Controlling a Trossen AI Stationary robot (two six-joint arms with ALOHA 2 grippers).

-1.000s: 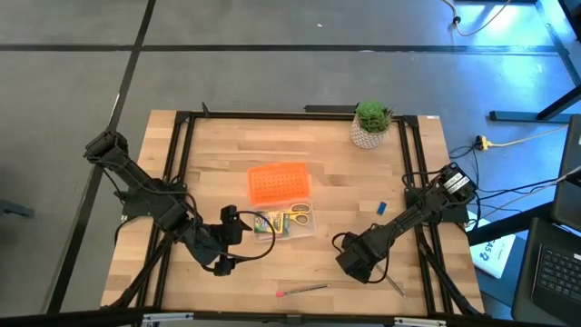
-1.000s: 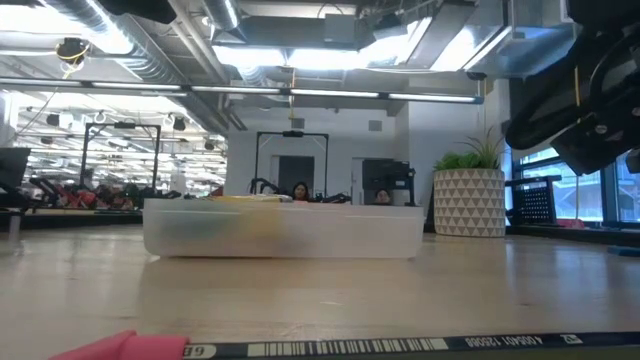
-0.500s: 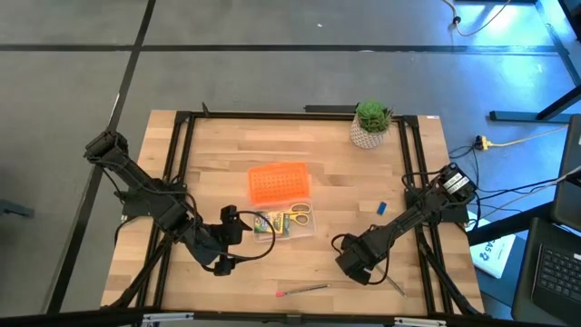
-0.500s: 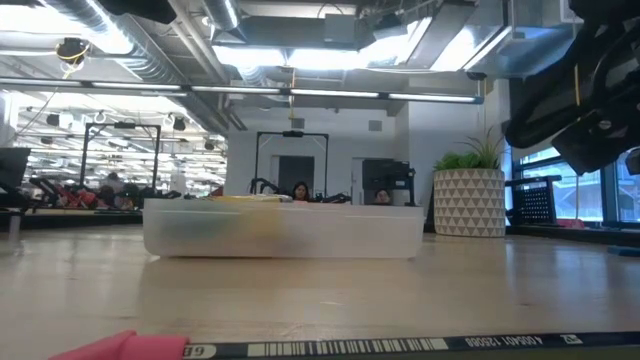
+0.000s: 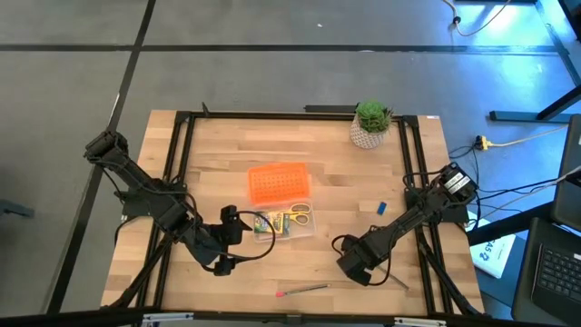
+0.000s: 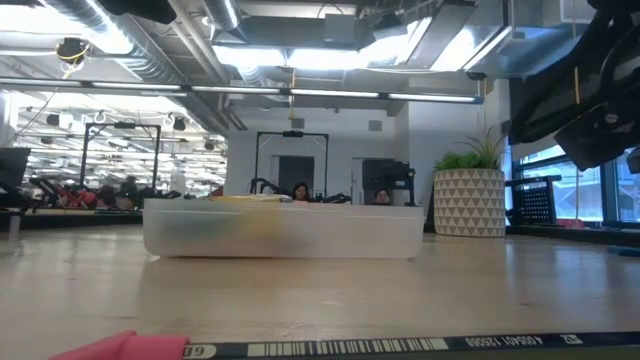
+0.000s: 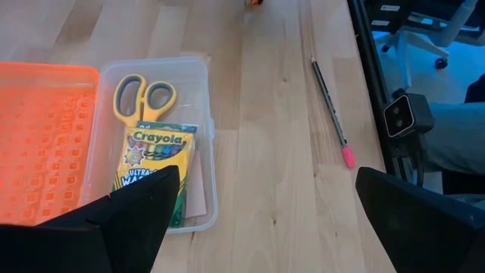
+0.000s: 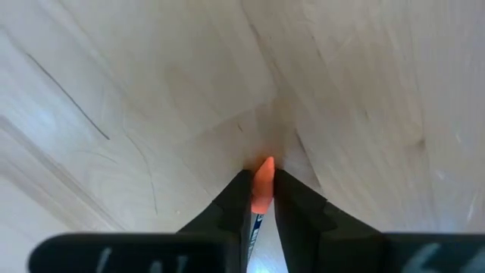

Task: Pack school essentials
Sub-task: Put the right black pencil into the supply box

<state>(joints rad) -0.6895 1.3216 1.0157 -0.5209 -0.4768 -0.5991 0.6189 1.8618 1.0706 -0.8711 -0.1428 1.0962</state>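
- The orange-tipped pen is pinched between my right gripper's jaws, low over the bench; thin, light and slippery, so I hold near its tip.
- My left gripper waits open beside the clear case.

Open-plan robotics lab or workshop: exposed ceiling ducts and strip lights, rows of equipment racks behind the wooden table, seated people at workstations, cables on grey floor
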